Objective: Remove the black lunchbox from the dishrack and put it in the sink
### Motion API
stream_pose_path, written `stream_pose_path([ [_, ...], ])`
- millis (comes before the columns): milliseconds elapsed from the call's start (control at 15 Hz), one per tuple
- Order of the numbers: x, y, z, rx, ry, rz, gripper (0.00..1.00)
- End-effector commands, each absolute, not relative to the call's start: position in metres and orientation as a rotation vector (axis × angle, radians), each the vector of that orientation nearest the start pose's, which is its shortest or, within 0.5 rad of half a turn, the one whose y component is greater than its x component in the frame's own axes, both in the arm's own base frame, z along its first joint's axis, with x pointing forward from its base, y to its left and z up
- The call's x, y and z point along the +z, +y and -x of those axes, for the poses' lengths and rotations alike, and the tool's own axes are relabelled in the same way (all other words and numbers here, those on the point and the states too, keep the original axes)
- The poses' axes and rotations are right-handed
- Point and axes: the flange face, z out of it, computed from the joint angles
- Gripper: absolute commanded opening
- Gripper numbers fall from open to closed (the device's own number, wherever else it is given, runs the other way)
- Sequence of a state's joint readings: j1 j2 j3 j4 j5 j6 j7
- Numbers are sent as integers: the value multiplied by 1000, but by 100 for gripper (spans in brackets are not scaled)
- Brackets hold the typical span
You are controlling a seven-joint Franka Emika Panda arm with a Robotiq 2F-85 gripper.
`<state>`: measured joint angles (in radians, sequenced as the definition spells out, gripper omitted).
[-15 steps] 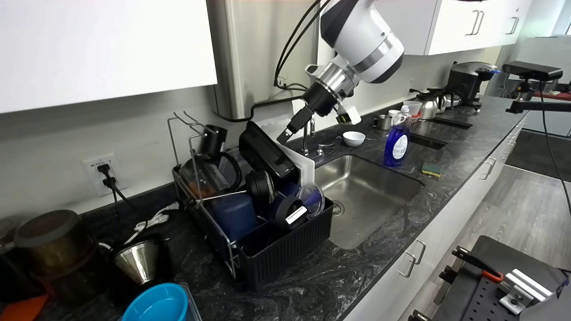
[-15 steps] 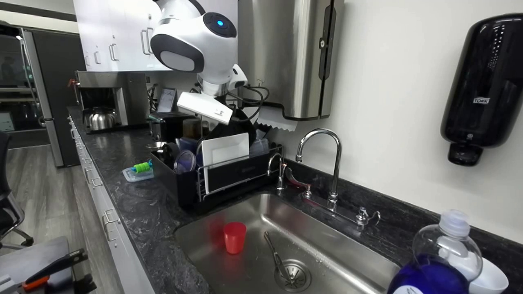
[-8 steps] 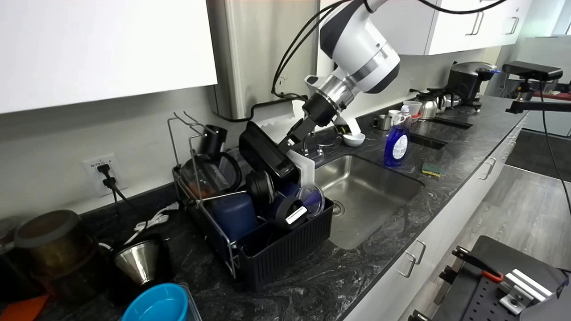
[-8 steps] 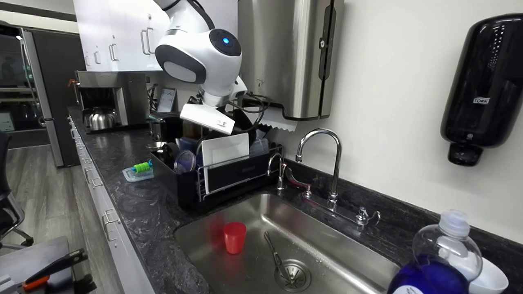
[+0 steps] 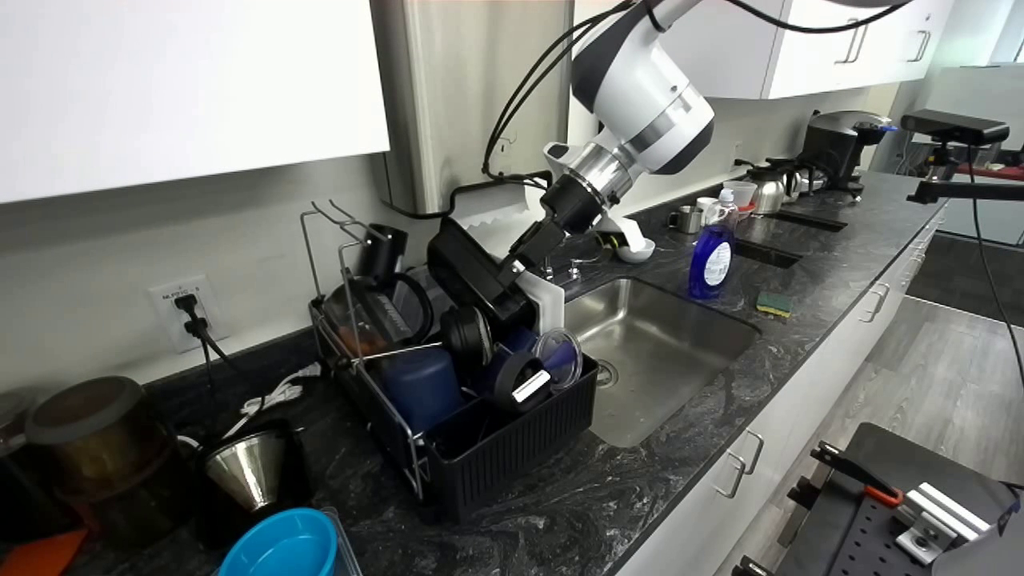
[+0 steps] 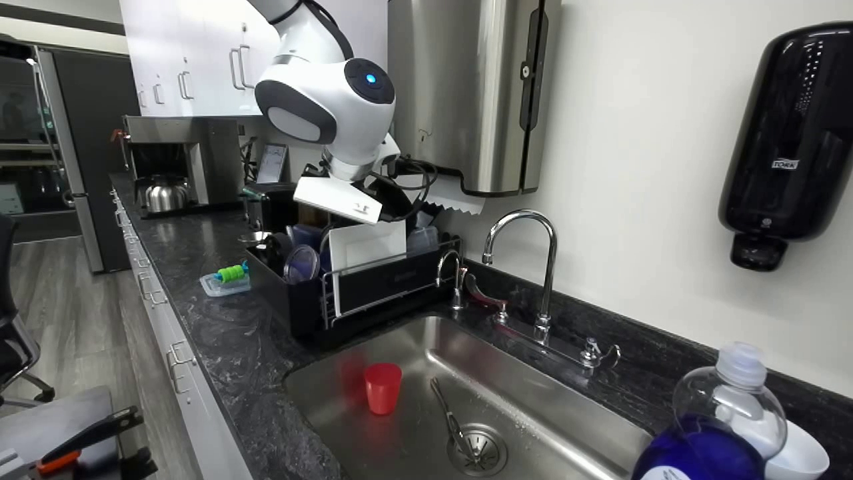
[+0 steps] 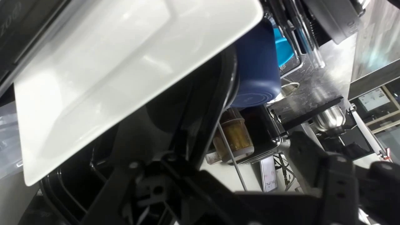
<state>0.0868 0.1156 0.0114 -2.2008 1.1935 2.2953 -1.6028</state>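
Note:
The black lunchbox (image 5: 478, 276) leans tilted in the black dishrack (image 5: 512, 448), behind the white plate. In the wrist view the dark lunchbox (image 7: 215, 93) shows below the white plate, its rim running down toward the finger on the left of the picture. My gripper (image 5: 512, 270) is at the lunchbox's upper right edge. In the wrist view the gripper (image 7: 234, 147) has its fingers wide apart; whether they touch the lunchbox I cannot tell. The fingertips are hidden in an exterior view behind the white camera housing (image 6: 338, 198). The steel sink (image 5: 664, 352) lies beside the rack.
A white plate (image 6: 373, 243) stands at the rack's sink side. Blue bowl (image 5: 420, 388), dark pan and lids crowd the rack. A red cup (image 6: 383, 388) and a brush (image 6: 452, 420) lie in the sink. The faucet (image 6: 550, 267) and soap bottle (image 5: 712, 256) stand by it.
The arm has moved down. The gripper's tip has come from above the plate and lunchbox to the lunchbox's upper right edge. The lunchbox has hardly moved.

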Motion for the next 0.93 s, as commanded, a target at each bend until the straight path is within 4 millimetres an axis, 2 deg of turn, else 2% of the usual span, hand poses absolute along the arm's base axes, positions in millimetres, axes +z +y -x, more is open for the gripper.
stream_pose_path([
  [0,337,74,-548,-767,-999,2145,52],
  [467,338,72,-548,-784,-1016,2132,3],
  [533,338,72,-548,-786,-1016,2131,0],
  [867,343,70,-547,-799,-1018,2133,1],
])
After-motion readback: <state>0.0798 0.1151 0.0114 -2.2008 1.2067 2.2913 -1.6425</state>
